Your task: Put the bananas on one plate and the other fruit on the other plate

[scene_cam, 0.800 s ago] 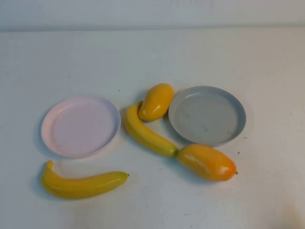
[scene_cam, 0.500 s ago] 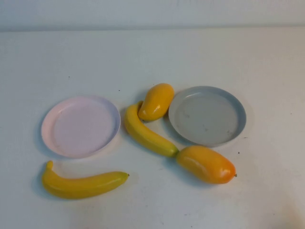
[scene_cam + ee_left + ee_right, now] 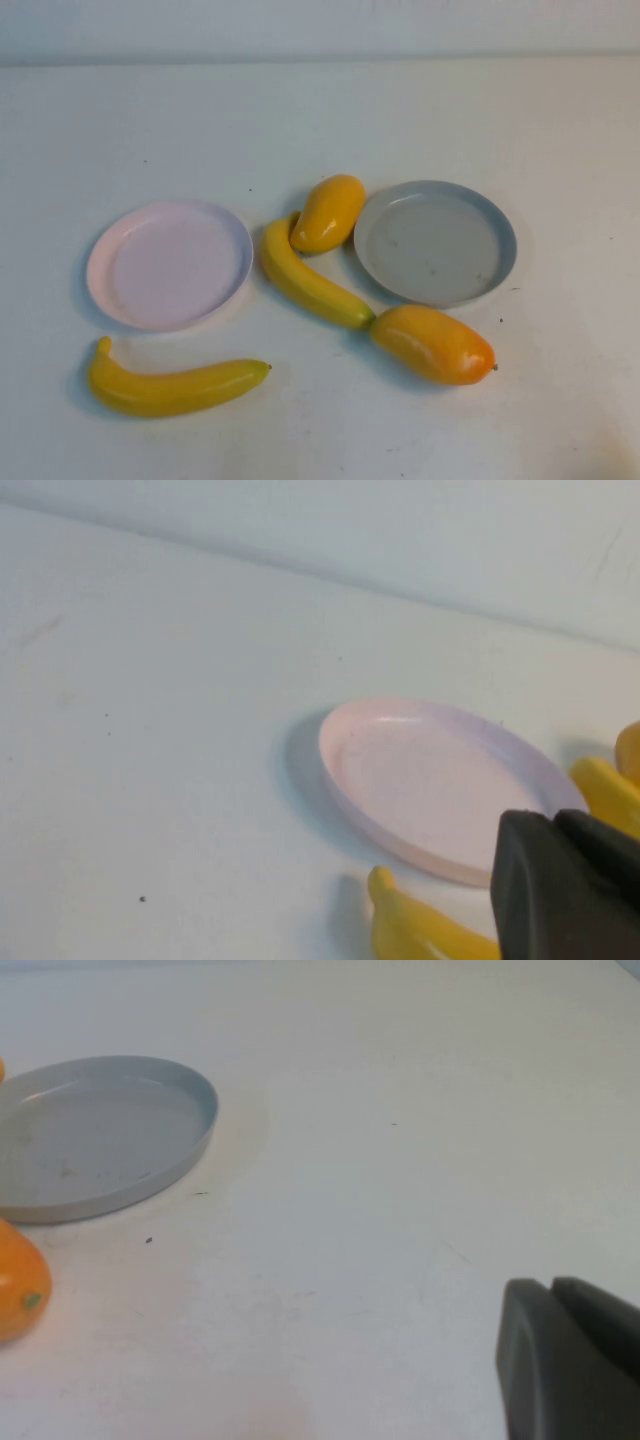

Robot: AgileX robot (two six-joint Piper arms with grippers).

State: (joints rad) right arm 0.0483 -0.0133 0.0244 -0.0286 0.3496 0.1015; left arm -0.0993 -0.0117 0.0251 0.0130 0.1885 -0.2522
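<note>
A: What do you see on the white table (image 3: 560, 120)?

B: You have a pink plate (image 3: 169, 264) toward the left edge and a grey plate (image 3: 436, 241) right of the middle. Both have nothing on them. One banana (image 3: 308, 283) lies between the plates. A mango (image 3: 327, 212) rests on its far end, close beside the grey plate's rim. A second mango (image 3: 434, 344) touches its near tip, on the near side of the grey plate. The other banana (image 3: 172, 384) lies alone near the front edge, just in front of the pink plate.

A: Where are your grippers?

B: Off the fruit. You see the left gripper (image 3: 566, 890) shut, near the pink plate and a banana. The right gripper (image 3: 570, 1360) is shut too, over bare table well apart from the grey plate.

A: Did anything move?

B: No, all the fruit lies where it lay a moment ago
</note>
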